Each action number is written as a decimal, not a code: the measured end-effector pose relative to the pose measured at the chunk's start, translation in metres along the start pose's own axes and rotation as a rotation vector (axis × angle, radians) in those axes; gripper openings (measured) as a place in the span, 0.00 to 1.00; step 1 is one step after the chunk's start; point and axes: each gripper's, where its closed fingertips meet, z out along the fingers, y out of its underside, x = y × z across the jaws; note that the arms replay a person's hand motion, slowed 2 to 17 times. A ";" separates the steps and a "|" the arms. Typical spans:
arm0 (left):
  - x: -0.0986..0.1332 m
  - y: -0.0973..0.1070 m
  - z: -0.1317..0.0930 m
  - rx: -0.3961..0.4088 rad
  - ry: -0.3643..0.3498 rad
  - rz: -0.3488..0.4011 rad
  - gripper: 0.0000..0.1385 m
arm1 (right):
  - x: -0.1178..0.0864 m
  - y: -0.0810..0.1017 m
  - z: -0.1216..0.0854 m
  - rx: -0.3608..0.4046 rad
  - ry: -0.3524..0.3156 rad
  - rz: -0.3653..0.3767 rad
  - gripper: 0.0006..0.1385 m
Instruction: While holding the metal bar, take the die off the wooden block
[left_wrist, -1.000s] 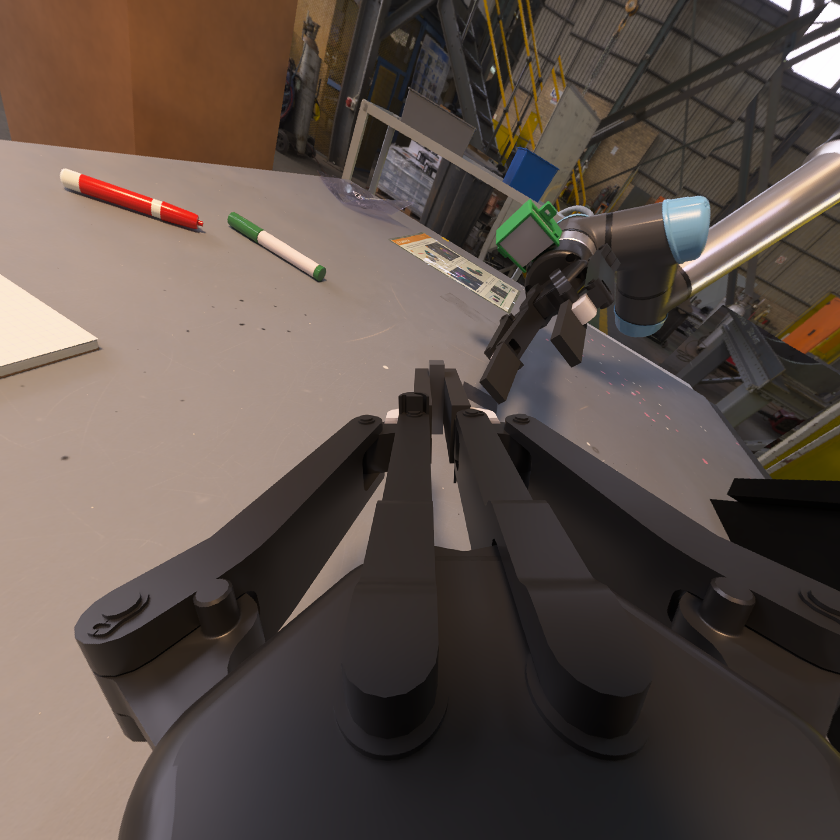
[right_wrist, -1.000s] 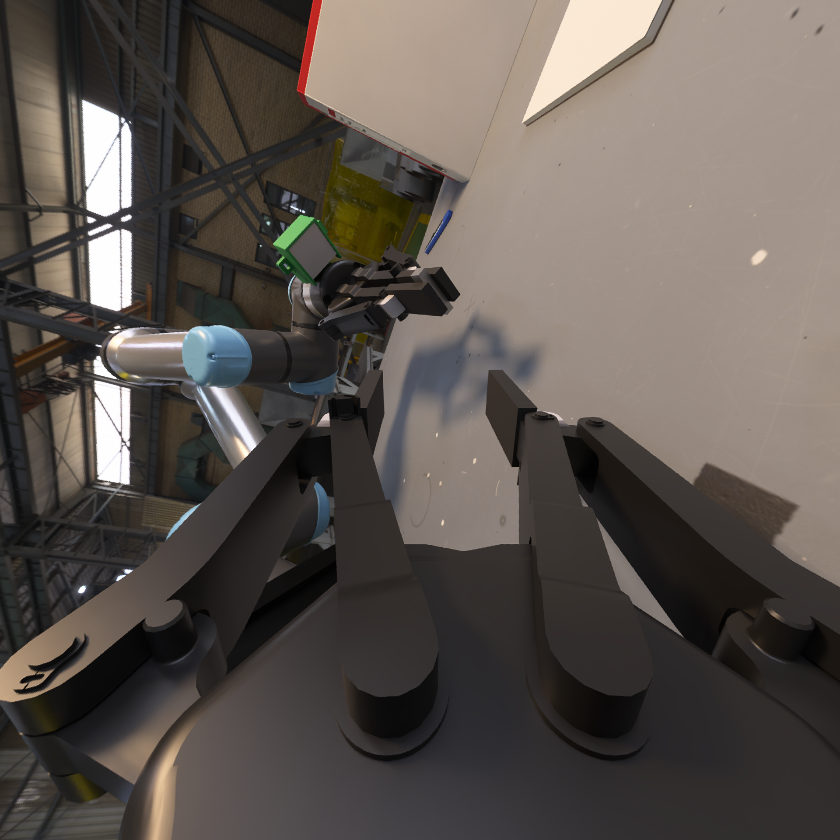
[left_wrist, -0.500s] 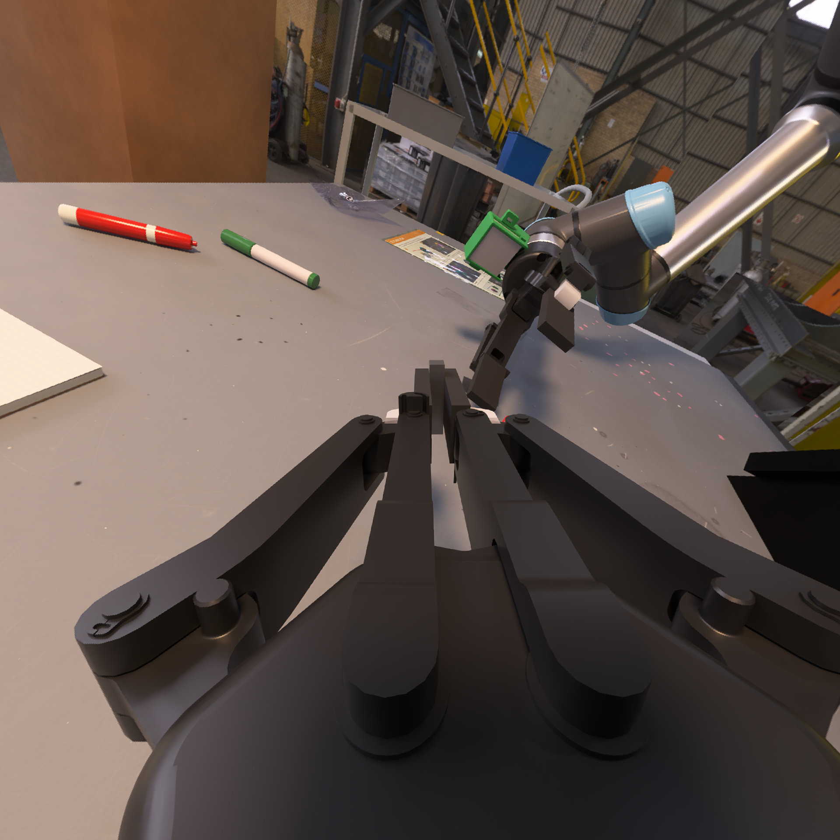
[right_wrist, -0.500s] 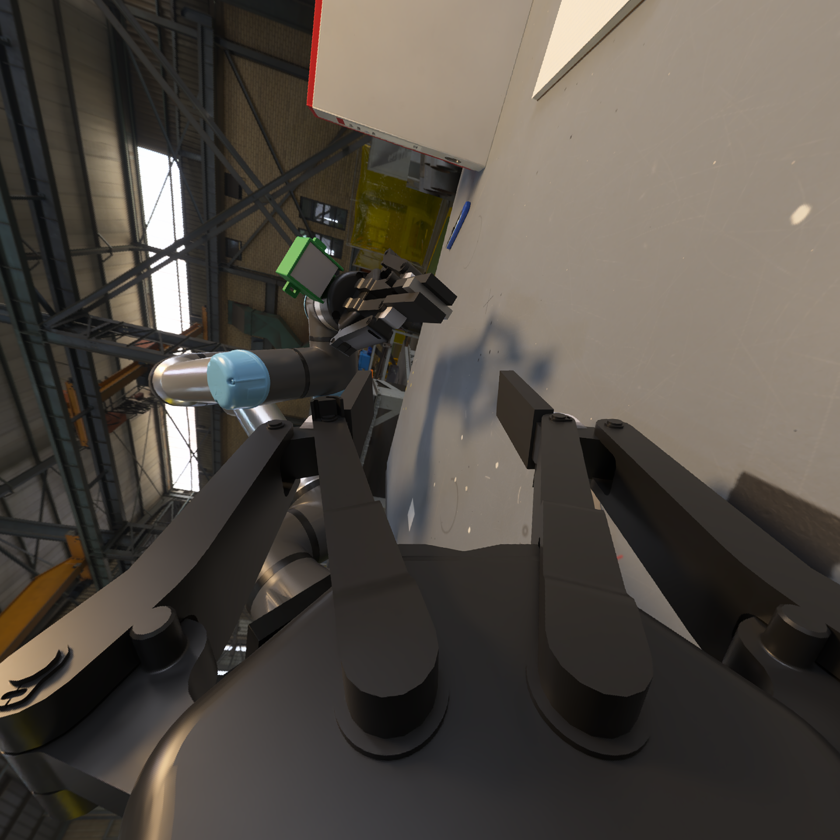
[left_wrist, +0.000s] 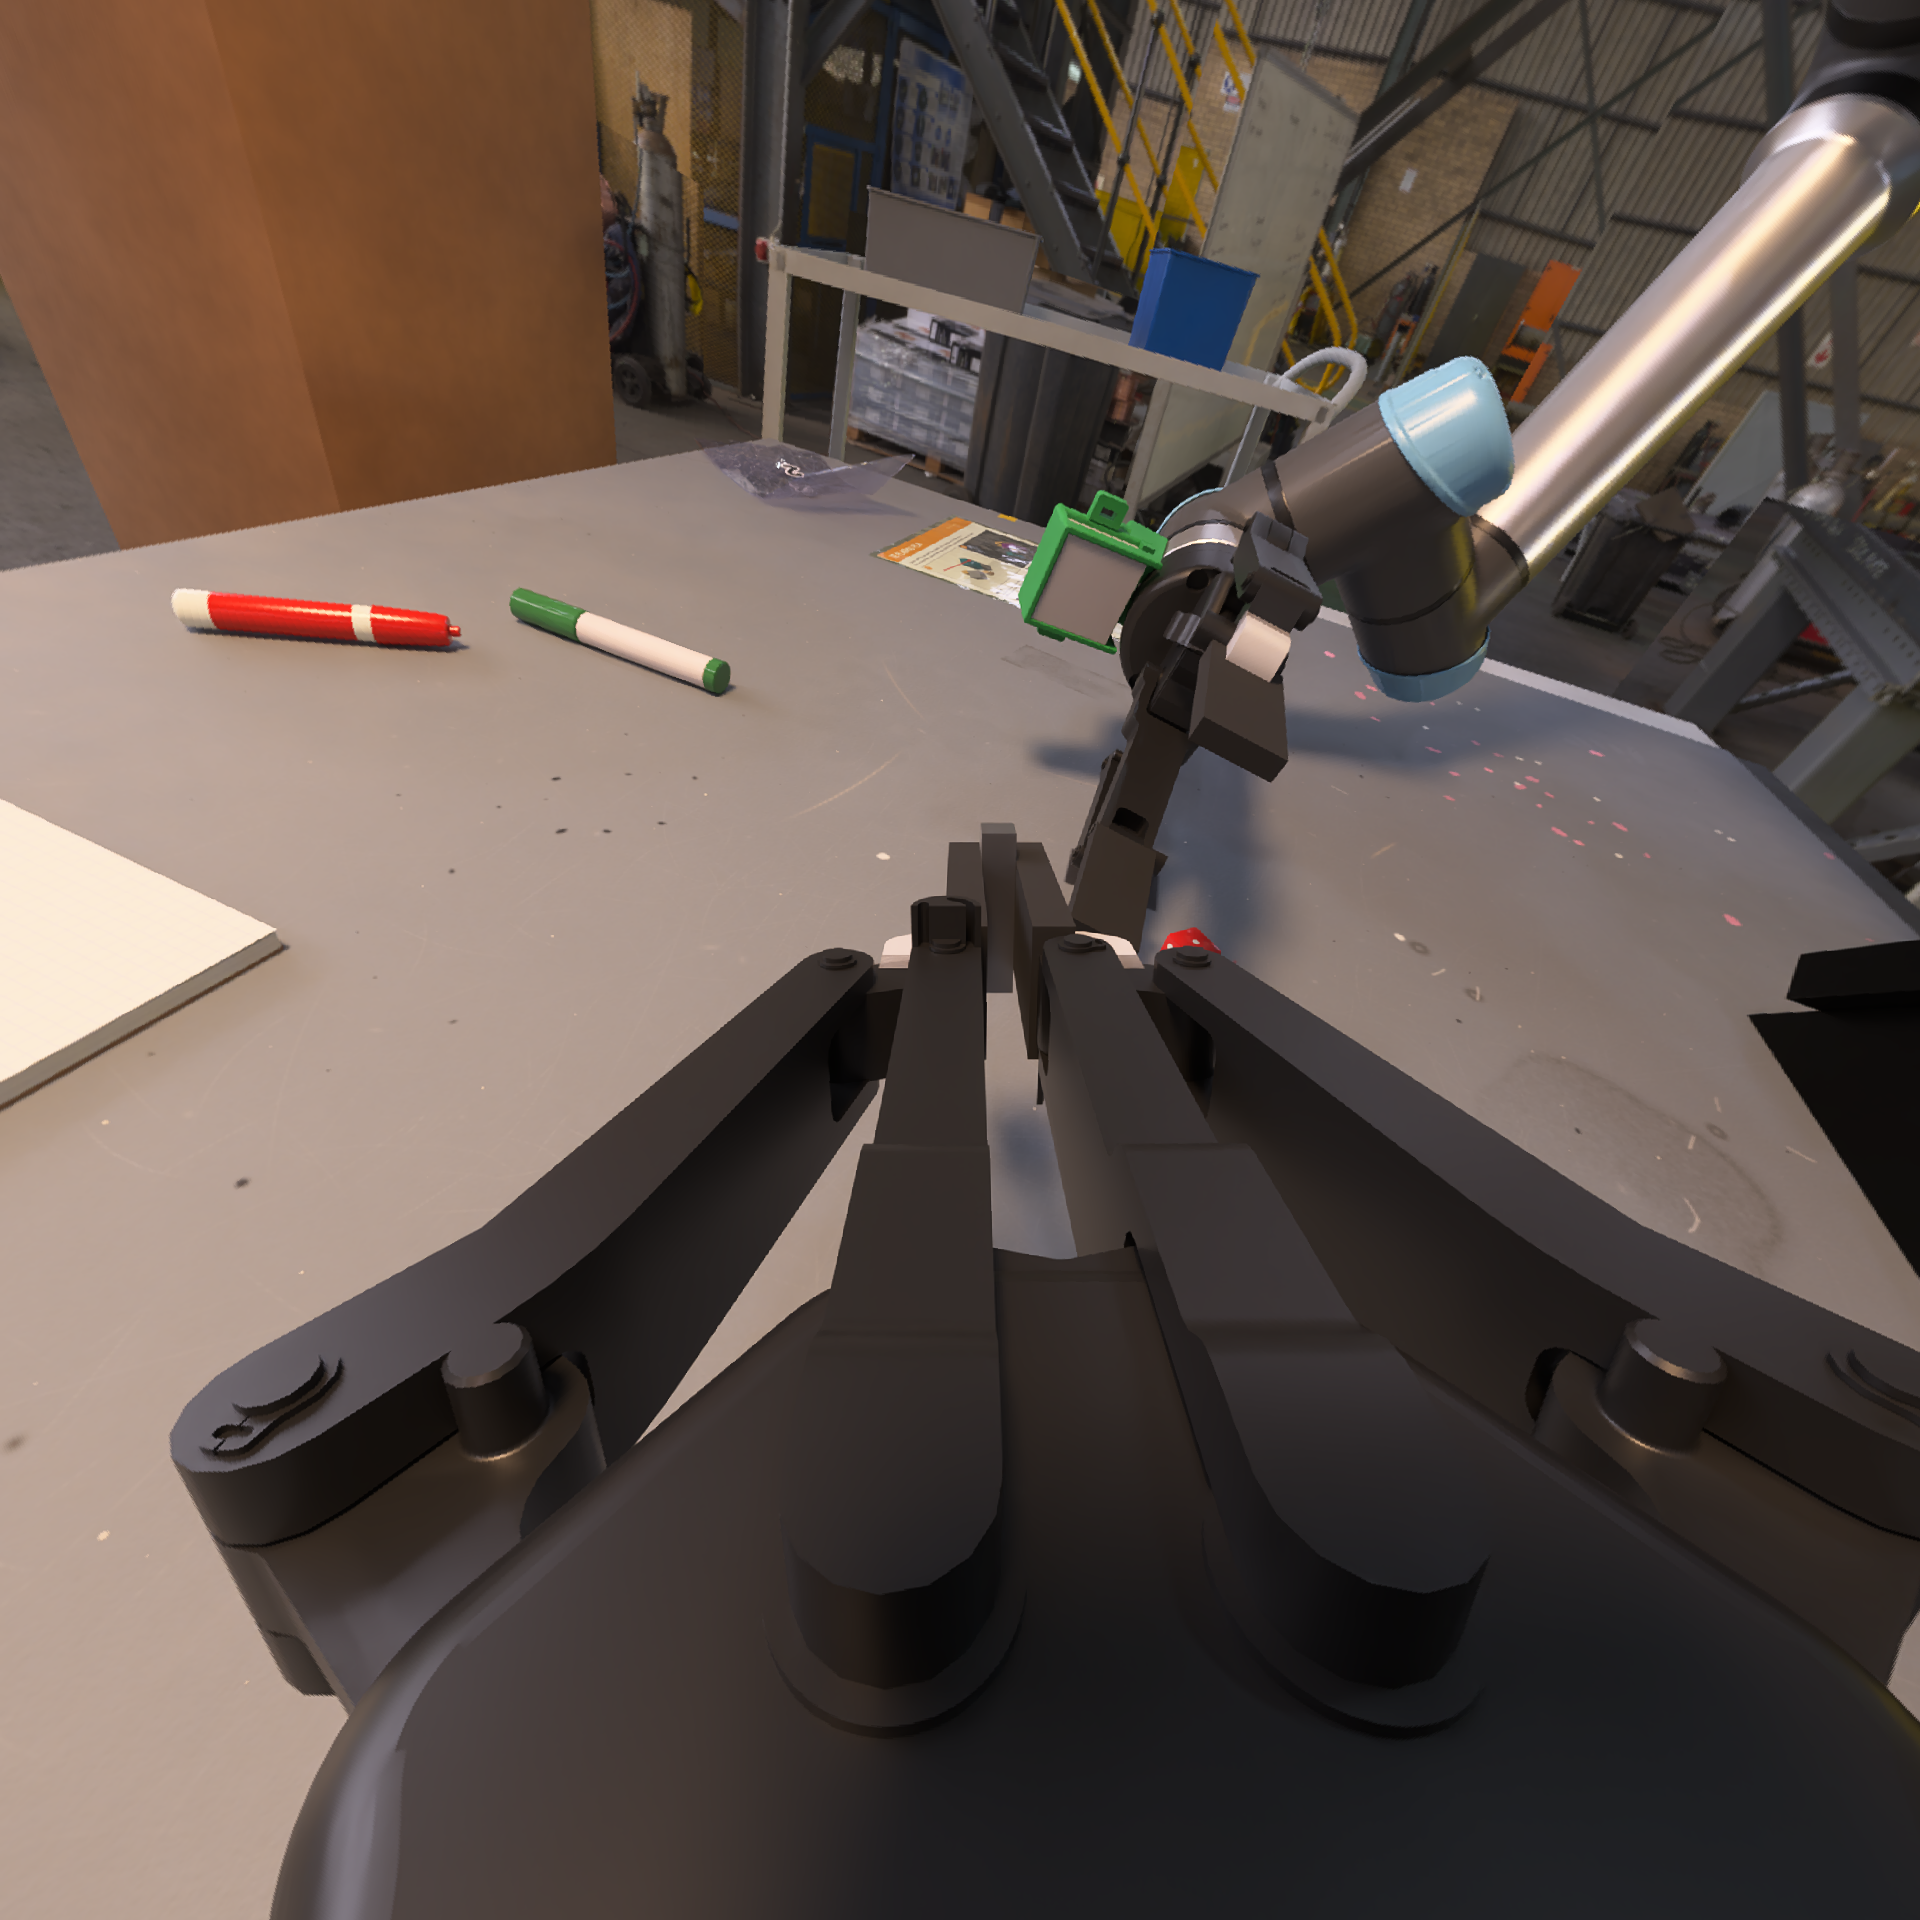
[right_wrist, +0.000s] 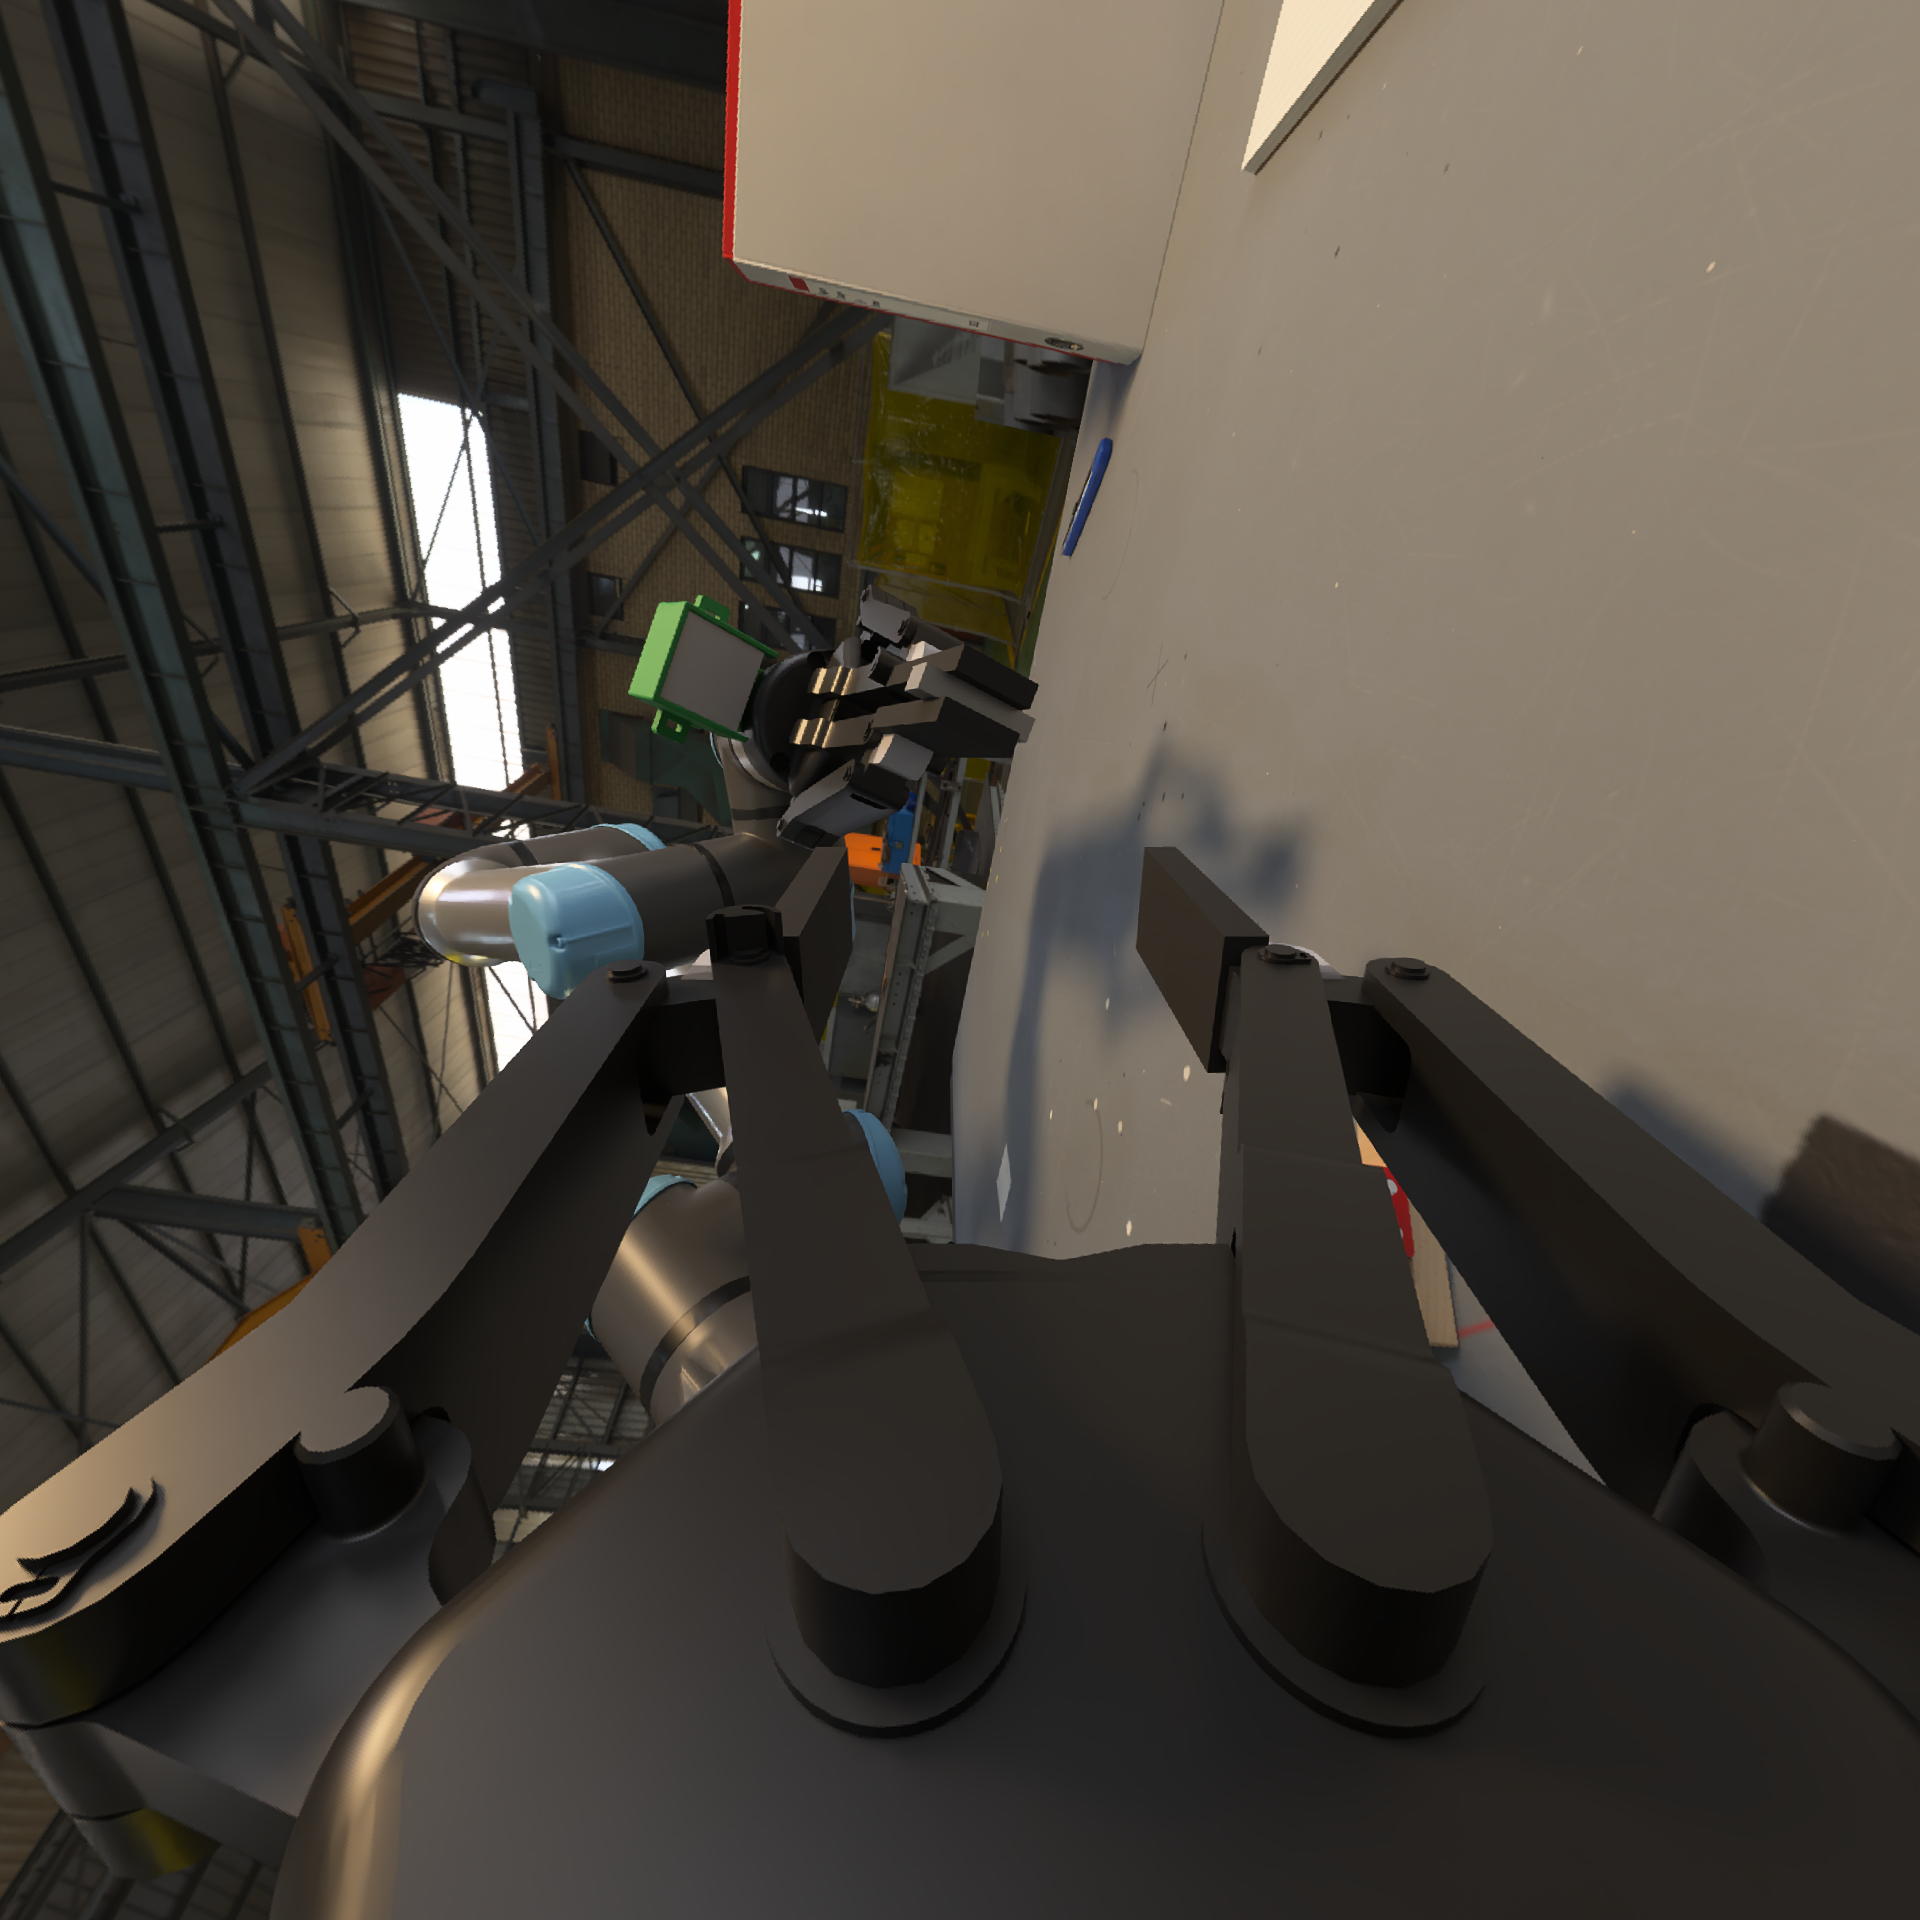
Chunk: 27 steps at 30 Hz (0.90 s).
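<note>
1. Flat grey tabletop (left_wrist: 520, 935), peppered with small dark specks and pinkish flecks.
2. Red marker pen with white bands (left_wrist: 312, 618).
3. Green-capped marker pen with a white barrel (left_wrist: 620, 641).
4. Small red die with white dots (left_wrist: 1188, 941).
5. Plain white flat pad (left_wrist: 94, 935).
6. Matte black two-finger gripper (left_wrist: 997, 883).
7. Bright green camera housing with a grey face (left_wrist: 1086, 577).
8. Light blue joint cap (left_wrist: 1444, 431).

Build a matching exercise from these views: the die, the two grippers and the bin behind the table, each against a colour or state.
Things:
1. die
2. left gripper
3. right gripper
4. bin

Colour or state:
A. shut on the metal bar
B. blue
C. red
D. open, nothing between the fingers

Pairs: 1-C, 2-A, 3-D, 4-B
</note>
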 end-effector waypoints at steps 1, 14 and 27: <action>0.000 0.000 0.000 0.000 -0.003 0.008 0.06 | 0.000 0.000 0.001 0.001 -0.001 0.002 0.53; 0.004 -0.004 -0.002 -0.006 -0.037 0.084 0.06 | 0.004 -0.002 0.002 0.024 -0.010 0.031 0.48; 0.006 -0.005 -0.002 -0.014 -0.050 0.104 0.06 | 0.008 0.001 0.003 0.024 -0.008 0.028 0.43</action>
